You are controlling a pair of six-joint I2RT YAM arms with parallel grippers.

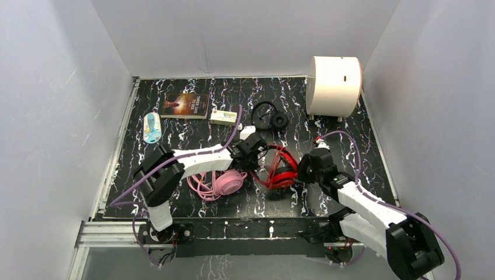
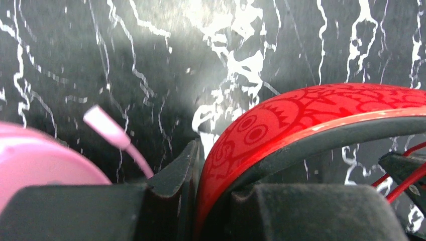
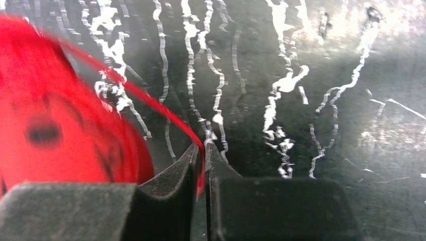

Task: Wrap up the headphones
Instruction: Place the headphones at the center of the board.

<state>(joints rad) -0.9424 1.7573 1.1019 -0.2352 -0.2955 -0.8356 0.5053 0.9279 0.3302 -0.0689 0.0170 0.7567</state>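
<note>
The red-and-black headset [image 1: 281, 169] lies at the table's middle. My left gripper [image 1: 255, 153] is shut on its red patterned headband [image 2: 311, 113], which runs between the fingers. My right gripper [image 1: 303, 168] is shut on the thin red cable [image 3: 166, 113], with a red ear cup [image 3: 55, 125] blurred at its left. The pink headset [image 1: 227, 182] lies by the left arm, its cable looped beside it; its cup [image 2: 40, 155] and plug [image 2: 108, 128] show in the left wrist view. The small black headset [image 1: 269, 116] lies farther back.
A white cylindrical box [image 1: 334, 85] stands at the back right. A book [image 1: 187, 105], a small green-and-white box [image 1: 224, 116] and a blue-and-white packet [image 1: 152, 127] lie at the back left. White walls close in the black marbled table [image 1: 350, 140].
</note>
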